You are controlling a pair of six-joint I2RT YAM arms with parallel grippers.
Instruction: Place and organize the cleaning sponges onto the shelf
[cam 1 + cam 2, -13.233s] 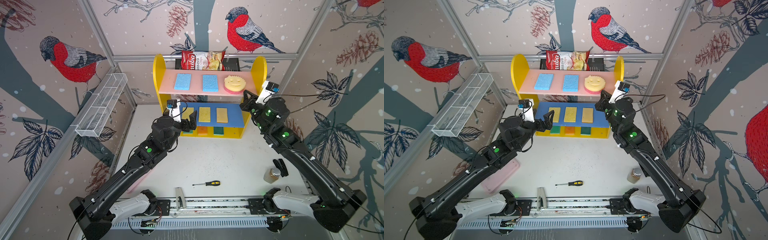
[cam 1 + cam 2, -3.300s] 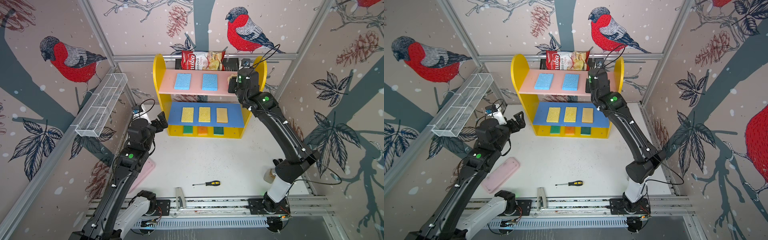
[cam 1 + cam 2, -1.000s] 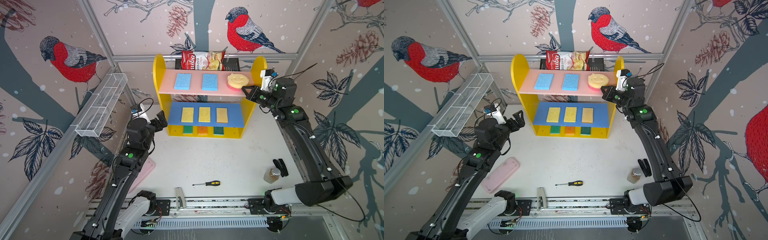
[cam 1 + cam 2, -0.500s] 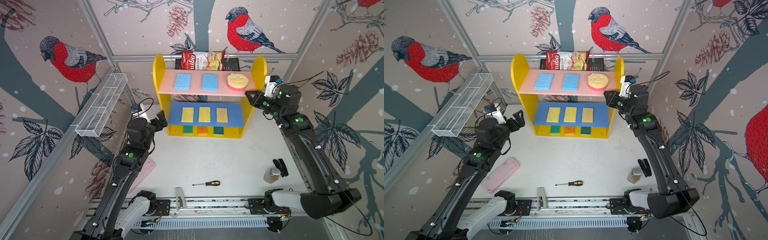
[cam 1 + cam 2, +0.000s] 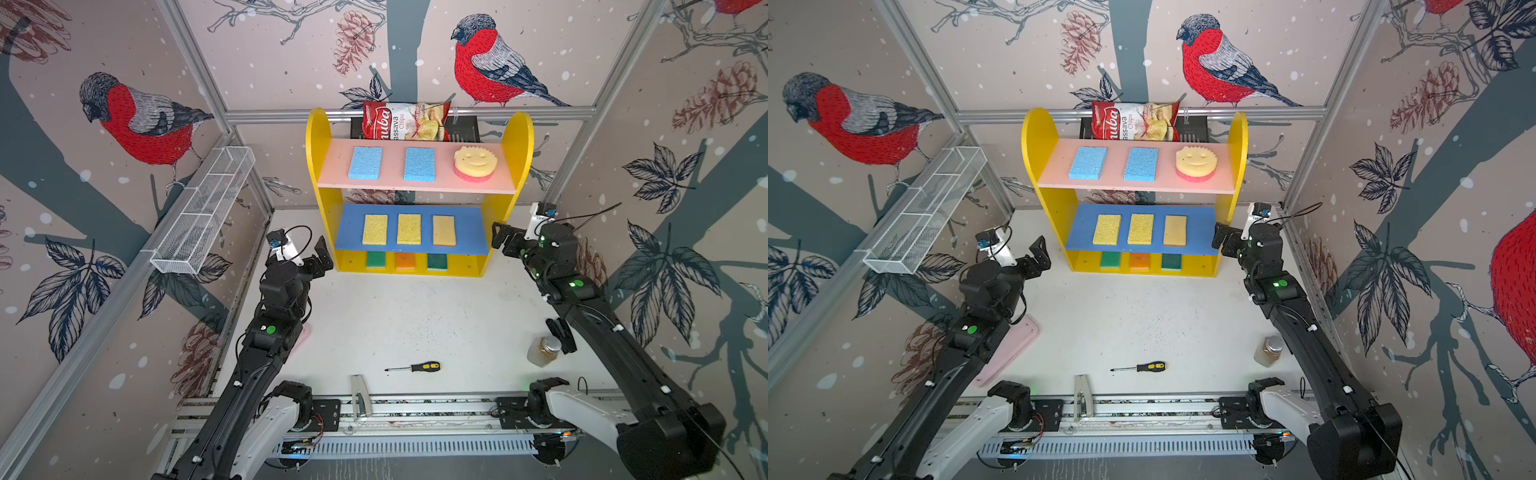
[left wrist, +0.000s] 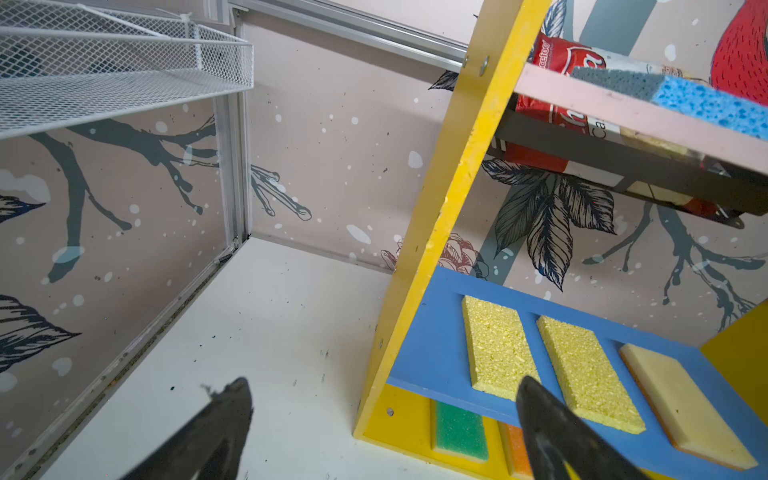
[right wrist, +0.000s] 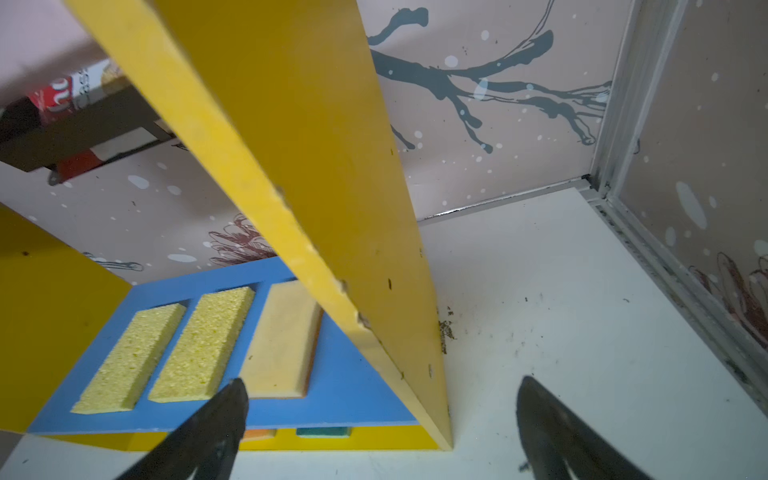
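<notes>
Table [image 5: 407, 316] in front of shelf [image 5: 318, 166] is open: only a screwdriver [image 5: 415, 367] near the front edge, a jar [image 5: 544, 351] and a black object toward the right wall, and a pink tray [image 5: 1013, 345] toward the left wall. Side panels [image 5: 517, 141] block entry from either side; front only. Pink board [image 5: 332, 176]: 2 blue sponges [image 5: 365, 163] plus smiley [image 5: 474, 162], narrow gaps. Blue board [image 5: 349, 232]: 3 yellow sponges [image 5: 375, 229], bare strip at each end. Base [image 5: 465, 266]: low slot, 3 sponges [image 5: 405, 260] inside. Mesh tray [image 5: 199, 216] juts off left wall. Chips bag [image 5: 405, 121] blocks the rear.

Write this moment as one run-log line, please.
left gripper: open, empty | right gripper: open, empty | pink board: two blue sponges, smiley sponge | blue board: three yellow sponges | shelf base: green, orange, green sponges
</notes>
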